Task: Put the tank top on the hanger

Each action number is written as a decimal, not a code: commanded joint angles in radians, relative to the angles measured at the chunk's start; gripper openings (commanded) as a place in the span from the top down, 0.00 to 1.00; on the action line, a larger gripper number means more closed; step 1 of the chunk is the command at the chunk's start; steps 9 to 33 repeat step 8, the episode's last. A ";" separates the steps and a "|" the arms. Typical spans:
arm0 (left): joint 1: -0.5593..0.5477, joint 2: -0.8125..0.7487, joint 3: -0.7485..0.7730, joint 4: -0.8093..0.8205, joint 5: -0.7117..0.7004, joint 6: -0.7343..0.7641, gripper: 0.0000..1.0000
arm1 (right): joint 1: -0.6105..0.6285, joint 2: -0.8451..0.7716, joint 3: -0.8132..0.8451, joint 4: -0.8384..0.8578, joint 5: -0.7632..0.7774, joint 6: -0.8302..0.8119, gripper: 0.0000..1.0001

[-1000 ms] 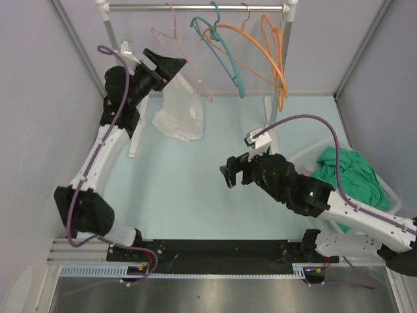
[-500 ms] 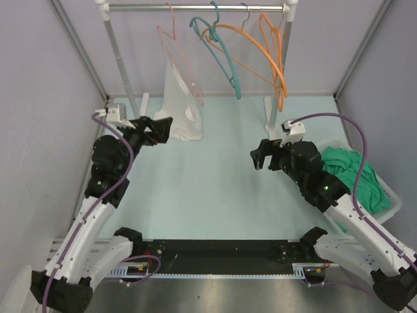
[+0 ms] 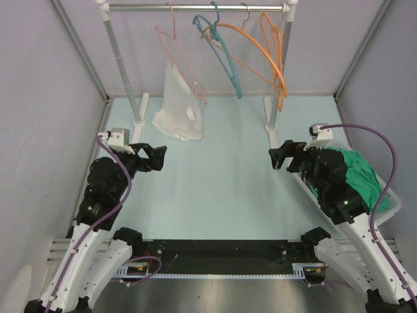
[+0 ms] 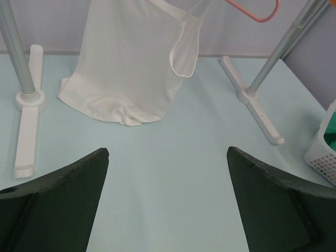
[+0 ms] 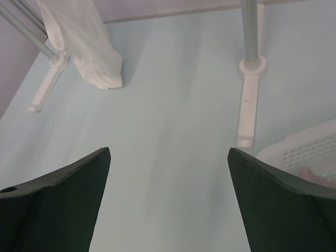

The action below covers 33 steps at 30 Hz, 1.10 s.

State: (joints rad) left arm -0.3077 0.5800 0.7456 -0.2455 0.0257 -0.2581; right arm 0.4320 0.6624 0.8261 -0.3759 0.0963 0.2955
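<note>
The tank top (image 4: 131,63) hangs on the hanger (image 4: 256,19) at 11 o'clock. The left gripper (image 3: 154,158) and right gripper (image 3: 280,158) are wide open, empty. The top could slide off if one strap sits loose.

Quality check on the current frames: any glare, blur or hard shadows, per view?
Top external: even diffuse light, no hard shadows around the tank top, a dull sheen on the metal strip at the near edge, no blur. Left wrist: sharp, but the left gripper is near-black with little detail. Right wrist: slightly soft toward the back, the right gripper just as dark.
</note>
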 commanded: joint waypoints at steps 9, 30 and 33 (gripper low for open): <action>-0.004 -0.003 -0.006 -0.029 -0.069 0.023 0.01 | -0.003 0.000 -0.015 0.017 0.012 -0.004 0.00; -0.004 -0.003 -0.006 -0.029 -0.069 0.023 0.01 | -0.003 0.000 -0.015 0.017 0.012 -0.004 0.00; -0.004 -0.003 -0.006 -0.029 -0.069 0.023 0.01 | -0.003 0.000 -0.015 0.017 0.012 -0.004 0.00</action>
